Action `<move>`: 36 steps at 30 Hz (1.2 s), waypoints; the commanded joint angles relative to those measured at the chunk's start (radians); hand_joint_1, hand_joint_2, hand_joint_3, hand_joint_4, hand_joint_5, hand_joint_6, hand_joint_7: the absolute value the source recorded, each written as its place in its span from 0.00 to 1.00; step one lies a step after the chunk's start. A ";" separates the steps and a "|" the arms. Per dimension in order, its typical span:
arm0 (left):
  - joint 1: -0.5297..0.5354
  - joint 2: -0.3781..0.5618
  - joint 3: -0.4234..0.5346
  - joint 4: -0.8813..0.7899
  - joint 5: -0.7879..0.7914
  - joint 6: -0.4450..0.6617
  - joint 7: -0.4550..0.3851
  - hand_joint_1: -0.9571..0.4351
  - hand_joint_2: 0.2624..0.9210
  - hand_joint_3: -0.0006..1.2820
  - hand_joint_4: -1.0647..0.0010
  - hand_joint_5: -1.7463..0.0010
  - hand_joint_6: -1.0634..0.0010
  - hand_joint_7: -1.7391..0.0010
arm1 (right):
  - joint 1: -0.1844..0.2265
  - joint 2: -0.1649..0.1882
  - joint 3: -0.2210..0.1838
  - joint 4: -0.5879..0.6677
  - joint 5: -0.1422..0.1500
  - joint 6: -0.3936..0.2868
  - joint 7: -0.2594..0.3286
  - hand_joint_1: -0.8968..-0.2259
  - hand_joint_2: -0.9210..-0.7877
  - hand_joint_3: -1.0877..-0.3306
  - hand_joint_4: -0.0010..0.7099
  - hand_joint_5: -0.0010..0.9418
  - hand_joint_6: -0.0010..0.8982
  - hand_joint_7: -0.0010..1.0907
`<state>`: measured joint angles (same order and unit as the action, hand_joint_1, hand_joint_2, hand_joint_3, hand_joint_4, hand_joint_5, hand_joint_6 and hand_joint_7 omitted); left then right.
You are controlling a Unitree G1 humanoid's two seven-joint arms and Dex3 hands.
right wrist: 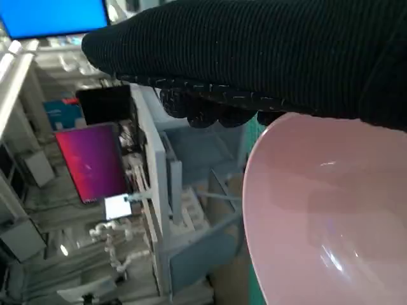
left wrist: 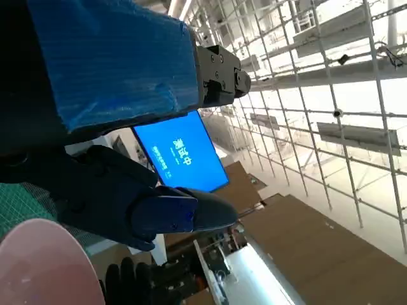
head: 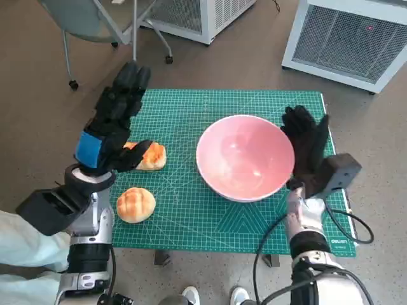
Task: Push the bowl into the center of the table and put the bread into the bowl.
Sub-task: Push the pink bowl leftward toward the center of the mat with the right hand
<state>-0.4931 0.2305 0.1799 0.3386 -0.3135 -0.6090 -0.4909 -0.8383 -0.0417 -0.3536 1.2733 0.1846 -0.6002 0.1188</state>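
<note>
Brown floor (head: 254, 63); green cutting mat (head: 184, 210); chair legs (head: 95, 32); white vented units (head: 346, 38).

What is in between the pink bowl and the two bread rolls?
In the head view, only bare green cutting mat lies between the round pink bowl and the two golden bread rolls.

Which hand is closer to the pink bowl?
The right hand. It sits right beside the pink bowl, at its rim. The left hand is farther away, across the green mat, over a bread roll.
</note>
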 commanded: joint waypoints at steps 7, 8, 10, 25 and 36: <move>0.024 0.007 0.003 -0.036 0.007 0.011 0.018 0.23 1.00 0.29 0.90 1.00 0.83 0.97 | -0.016 0.039 -0.015 0.024 0.017 0.067 0.008 0.41 0.00 0.43 0.06 0.01 0.05 0.35; 0.026 0.007 0.002 -0.038 0.008 0.013 0.020 0.23 1.00 0.29 0.90 1.00 0.83 0.97 | -0.017 0.041 -0.013 0.025 0.014 0.069 0.005 0.40 0.00 0.43 0.06 0.01 0.05 0.35; 0.029 0.007 0.001 -0.042 0.007 0.016 0.022 0.23 1.00 0.29 0.90 1.00 0.83 0.97 | -0.018 0.044 -0.008 0.026 0.006 0.070 -0.002 0.40 0.00 0.44 0.07 0.01 0.06 0.35; 0.038 0.006 0.003 -0.057 0.001 0.039 0.027 0.23 1.00 0.29 0.90 1.00 0.81 0.97 | -0.020 0.021 0.057 0.024 -0.075 0.062 -0.049 0.44 0.00 0.38 0.08 0.01 0.08 0.33; 0.031 0.002 0.002 -0.048 0.003 0.036 0.031 0.23 1.00 0.29 0.90 1.00 0.81 0.97 | -0.025 -0.015 0.047 -0.043 -0.051 -0.051 0.028 0.43 0.00 0.35 0.07 0.00 0.08 0.33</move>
<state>-0.4632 0.2311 0.1782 0.2954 -0.3141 -0.5735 -0.4661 -0.8588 -0.0451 -0.3020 1.2482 0.1188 -0.6181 0.1200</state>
